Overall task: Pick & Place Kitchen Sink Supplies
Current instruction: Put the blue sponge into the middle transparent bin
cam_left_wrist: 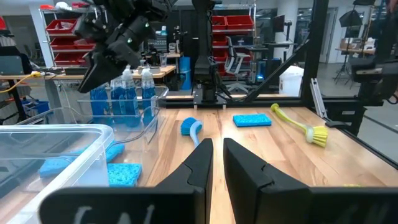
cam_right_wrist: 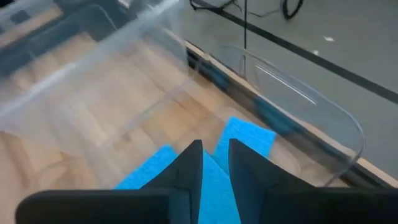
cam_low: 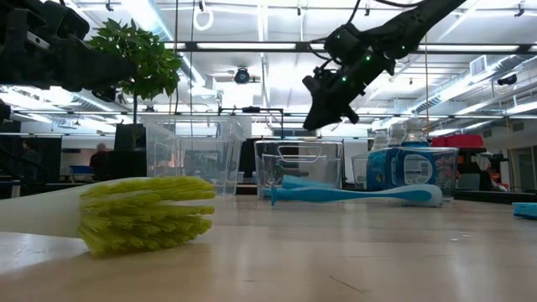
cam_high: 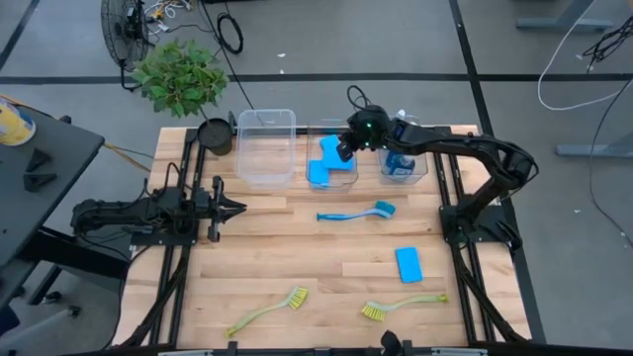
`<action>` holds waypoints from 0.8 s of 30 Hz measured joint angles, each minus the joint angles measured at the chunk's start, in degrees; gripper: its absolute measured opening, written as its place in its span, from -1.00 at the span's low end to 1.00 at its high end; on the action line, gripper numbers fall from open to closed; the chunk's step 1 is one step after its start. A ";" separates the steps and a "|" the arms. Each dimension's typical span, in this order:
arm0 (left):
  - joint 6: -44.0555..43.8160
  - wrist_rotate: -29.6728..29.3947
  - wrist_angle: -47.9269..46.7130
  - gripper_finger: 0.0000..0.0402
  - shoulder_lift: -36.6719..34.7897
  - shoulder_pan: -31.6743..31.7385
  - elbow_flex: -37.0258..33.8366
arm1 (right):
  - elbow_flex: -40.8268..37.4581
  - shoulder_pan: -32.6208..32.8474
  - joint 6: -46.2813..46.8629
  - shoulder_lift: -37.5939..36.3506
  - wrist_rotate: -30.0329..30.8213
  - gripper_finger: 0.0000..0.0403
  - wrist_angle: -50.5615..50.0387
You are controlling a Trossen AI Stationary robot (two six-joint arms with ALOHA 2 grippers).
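Wooden tabletop (cam_high: 297, 247): blue brush (cam_high: 356, 213) lies lengthwise, head toward 3 o'clock; right gripper (cam_high: 343, 150), fingers narrowly parted and empty, hovers over sponges (cam_high: 321, 170) in middle bin (cam_high: 353, 178)

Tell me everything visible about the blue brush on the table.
The blue brush lies flat on the wooden table, just in front of the middle clear bin, touching nothing else. It looks plastic: a long slim handle and a rounded blue bristle head, which points toward the right arm's side. No pincer touches it.
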 joint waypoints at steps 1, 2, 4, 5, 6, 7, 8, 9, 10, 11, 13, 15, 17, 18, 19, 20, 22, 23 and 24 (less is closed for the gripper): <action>-0.02 0.00 0.00 -0.78 -0.01 -0.01 -0.01 | 0.00 0.26 -0.17 -0.49 0.02 -0.60 -0.10; -0.02 0.00 0.00 -0.78 0.01 0.01 0.01 | 0.00 0.54 -0.49 -1.06 0.02 -0.60 -0.12; 0.00 0.00 0.00 -0.78 0.00 0.01 0.00 | 0.00 1.21 -1.56 -2.48 0.01 -0.60 -0.11; -0.02 0.00 0.00 -0.78 -0.01 0.00 0.00 | 0.00 1.56 -2.28 -3.27 0.01 -0.60 -0.13; -0.01 0.00 0.00 -0.78 0.01 0.01 0.00 | 0.00 1.89 -3.03 -4.01 0.01 -0.60 -0.33; 0.00 0.00 0.00 -0.78 0.00 0.00 0.01 | 0.00 2.28 -3.60 -4.75 0.01 -0.60 -0.58; -0.02 0.00 0.00 -0.78 0.01 -0.01 0.01 | 0.00 2.79 -4.04 -5.62 0.02 -0.60 -1.16; -0.02 0.00 0.00 -0.78 0.01 -0.01 0.01 | 0.00 3.38 -4.45 -6.53 -0.02 -0.60 -1.70; 0.00 0.00 0.00 -0.78 0.00 0.01 -0.01 | 0.00 3.99 -4.76 -7.45 -0.34 -0.60 -2.06; 0.00 0.00 0.00 -0.78 0.01 0.00 0.00 | 0.00 4.57 -4.95 -8.34 -0.88 -0.60 -2.58; -0.02 0.00 0.00 -0.78 0.01 0.00 0.00 | 0.00 5.83 -5.01 -9.90 -2.71 -0.60 -3.80; 0.00 0.00 0.00 -0.78 0.00 0.00 0.01 | 0.00 7.26 -5.01 -11.41 -4.45 -0.60 -5.41; -0.01 0.00 0.00 -0.78 0.01 0.00 0.00 | 0.00 8.79 -5.15 -12.87 -5.70 -0.60 -7.12; 0.00 0.00 0.00 -0.78 0.01 0.01 -0.01 | 0.00 9.57 -5.51 -13.50 -6.40 -0.60 -8.16; 0.00 0.00 0.00 -0.78 -0.01 -0.01 0.01 | 0.00 10.42 -6.06 -14.13 -7.04 -0.60 -9.39; -0.02 0.00 0.00 -0.78 0.01 0.01 0.01 | 0.00 11.33 -6.65 -14.81 -7.72 -0.60 -10.72; 0.00 0.00 0.00 -0.78 0.01 -0.01 -0.01 | 0.00 13.13 -8.15 -16.19 -8.99 -0.60 -13.22; 0.00 0.00 0.00 -0.78 0.01 0.00 0.01 | 0.00 14.14 -9.05 -16.80 -9.48 -0.60 -14.54; -0.02 0.00 0.00 -0.78 0.01 0.01 0.01 | 0.00 15.15 -9.88 -17.37 -9.77 -0.60 -15.85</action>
